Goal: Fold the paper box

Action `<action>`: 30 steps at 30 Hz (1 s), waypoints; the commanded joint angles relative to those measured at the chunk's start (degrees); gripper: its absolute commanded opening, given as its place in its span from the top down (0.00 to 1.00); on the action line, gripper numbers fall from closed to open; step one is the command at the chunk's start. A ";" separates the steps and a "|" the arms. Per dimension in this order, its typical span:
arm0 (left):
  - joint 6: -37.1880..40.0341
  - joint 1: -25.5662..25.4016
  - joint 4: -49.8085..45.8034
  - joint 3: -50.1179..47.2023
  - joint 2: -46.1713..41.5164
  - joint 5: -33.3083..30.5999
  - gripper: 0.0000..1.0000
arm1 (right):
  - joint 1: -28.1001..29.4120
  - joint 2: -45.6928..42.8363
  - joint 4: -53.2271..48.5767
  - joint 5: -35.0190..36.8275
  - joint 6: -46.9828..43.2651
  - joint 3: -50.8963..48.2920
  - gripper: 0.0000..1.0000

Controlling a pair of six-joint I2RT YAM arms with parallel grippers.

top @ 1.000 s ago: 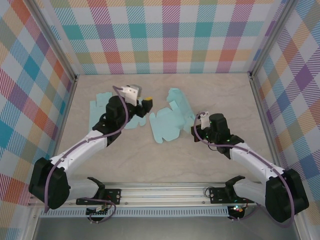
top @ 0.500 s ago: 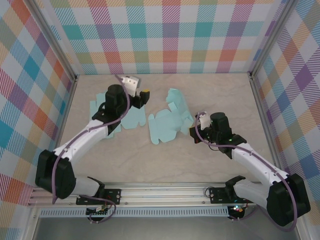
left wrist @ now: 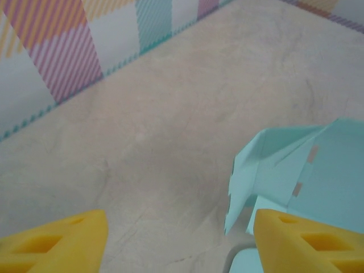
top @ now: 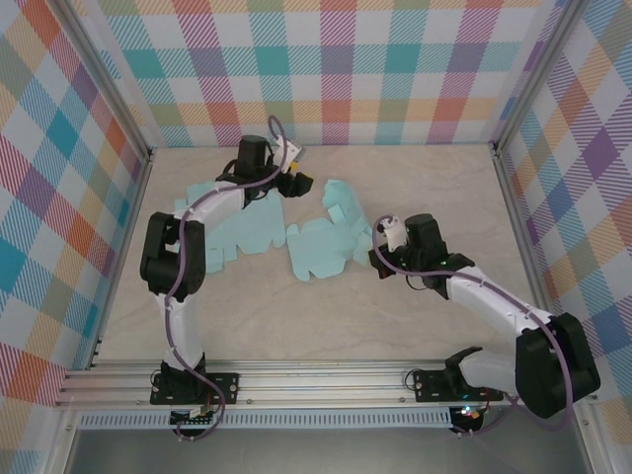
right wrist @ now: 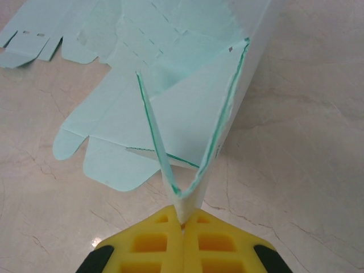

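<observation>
Teal paper box (right wrist: 187, 114) is clamped at one edge by the right gripper (right wrist: 183, 219); the left gripper (left wrist: 179, 242) is spread, empty.

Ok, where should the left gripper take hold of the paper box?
The raised far flap of the paper box, from its left: that edge stands off the table, so the open left gripper can straddle it. The right gripper pinches the opposite side.

White arms (top: 484, 296), purple cables (top: 170, 331), yellow fingers (right wrist: 153, 242)
</observation>
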 commanded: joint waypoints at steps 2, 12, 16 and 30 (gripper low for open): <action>6.10 0.63 -8.63 7.10 3.58 10.60 0.31 | 0.28 0.55 1.58 -1.84 -2.36 3.05 1.00; 11.17 -2.32 -17.85 14.61 11.48 10.77 0.31 | 0.28 0.93 2.33 -2.67 -3.08 3.14 1.00; 10.63 -2.49 -19.94 19.03 14.39 10.82 0.31 | 0.23 0.82 2.55 -3.63 -3.06 3.29 1.00; 12.23 -4.66 -24.10 25.94 18.41 12.34 0.52 | 0.28 1.82 3.28 -2.80 -2.64 3.25 1.00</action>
